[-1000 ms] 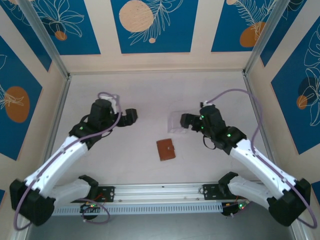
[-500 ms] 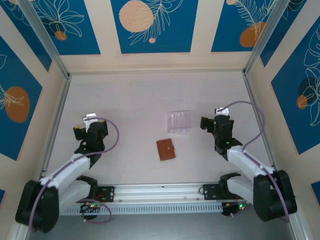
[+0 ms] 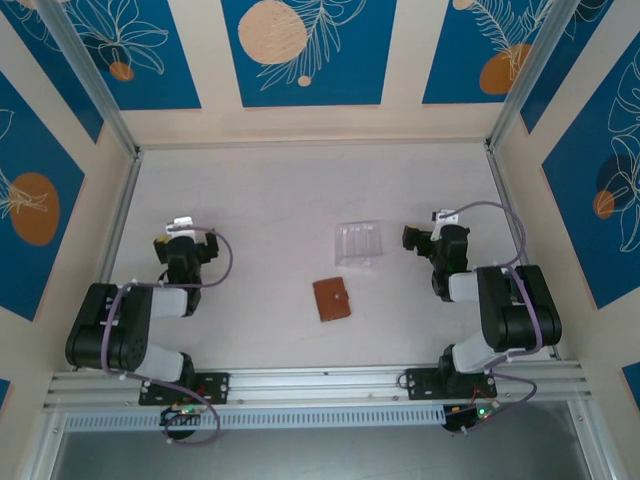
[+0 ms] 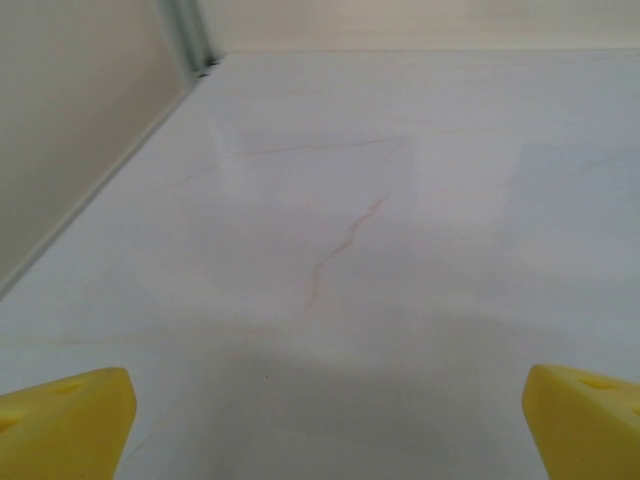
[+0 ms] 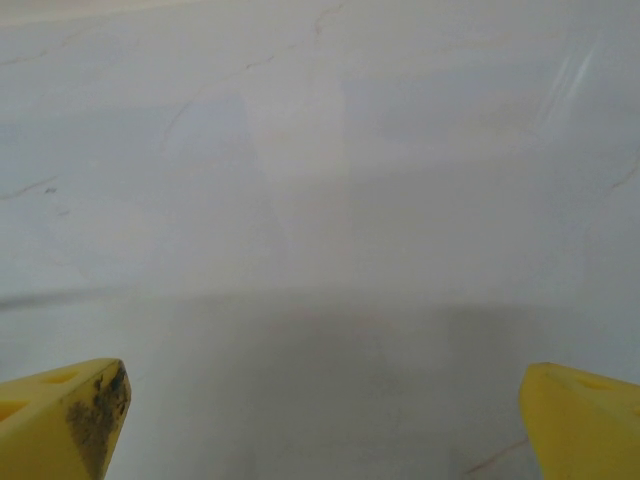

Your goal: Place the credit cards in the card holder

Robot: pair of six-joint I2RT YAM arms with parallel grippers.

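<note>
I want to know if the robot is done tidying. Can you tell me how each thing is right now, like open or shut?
card holder: shut, lying flat.
clear stand: sitting just beyond the card holder, slots look empty.
left gripper: open, holding nothing.
right gripper: open, holding nothing.

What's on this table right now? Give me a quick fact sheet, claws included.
table: pale, marbled
wallet: brown, looks closed, lying flat near the middle
clear stand: just behind the wallet, apart from it
left claw: open, empty, over the left side
right claw: open, empty, right of the clear stand
</note>
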